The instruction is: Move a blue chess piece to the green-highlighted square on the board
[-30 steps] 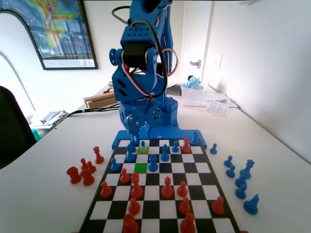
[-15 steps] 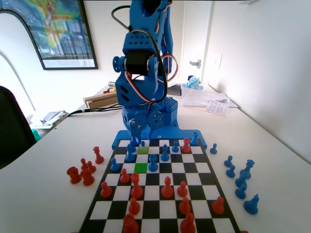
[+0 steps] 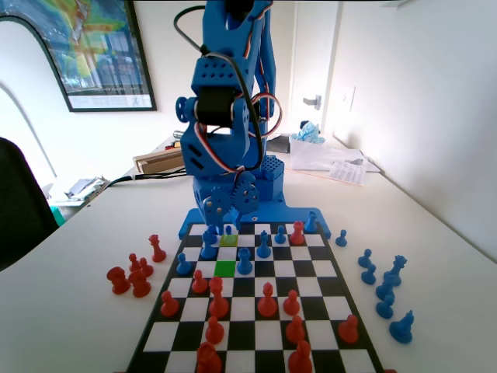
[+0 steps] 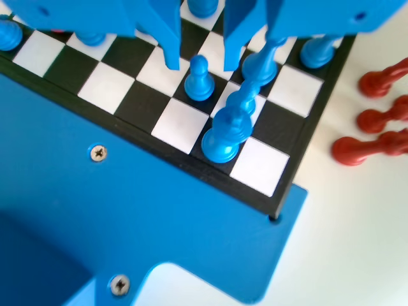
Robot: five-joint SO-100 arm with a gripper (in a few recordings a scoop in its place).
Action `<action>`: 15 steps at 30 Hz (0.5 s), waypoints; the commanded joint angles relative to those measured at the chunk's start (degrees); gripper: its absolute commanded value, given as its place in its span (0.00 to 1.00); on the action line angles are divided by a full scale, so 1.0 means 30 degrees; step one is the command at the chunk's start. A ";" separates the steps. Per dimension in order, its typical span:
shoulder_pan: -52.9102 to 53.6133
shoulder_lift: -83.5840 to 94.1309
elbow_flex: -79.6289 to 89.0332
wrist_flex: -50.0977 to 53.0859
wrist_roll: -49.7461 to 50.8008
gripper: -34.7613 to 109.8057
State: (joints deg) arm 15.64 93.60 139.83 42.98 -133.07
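Pawn, the blue chess piece (image 4: 199, 78), stands between the spread jaws of the gripper (image 4: 203, 52), not pinched yet.
Lower straight and close gently, because a taller blue piece (image 4: 231, 121) is just beside; the green-highlighted square (image 3: 225, 268) lies near on the board (image 3: 256, 330), on a white table (image 3: 70, 311) beside a white wall.

pawn (image 4: 199, 79) below gripper (image 4: 203, 58), on board (image 4: 185, 124)

No writing can be read anywhere. The framed, brightly coloured poster (image 3: 92, 48) on the wall at the upper left of the fixed view carries a pale strip along its bottom edge, too small and blurred to make out. The white papers (image 3: 339, 165) on the table at right of centre are just as illegible.
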 commanded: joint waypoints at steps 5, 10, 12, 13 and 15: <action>0.0234 0.0029 -0.0732 0.0088 -0.0234 0.32; 0.0146 -0.0146 -0.0469 -0.0352 -0.0146 0.32; 0.0146 -0.0176 -0.0264 -0.0645 -0.0176 0.32; 0.0176 -0.0176 -0.0146 -0.0762 -0.0176 0.32; 0.0176 -0.0176 0.0059 -0.0938 -0.0176 0.32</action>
State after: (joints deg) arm 15.64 92.46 139.48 41.04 -133.15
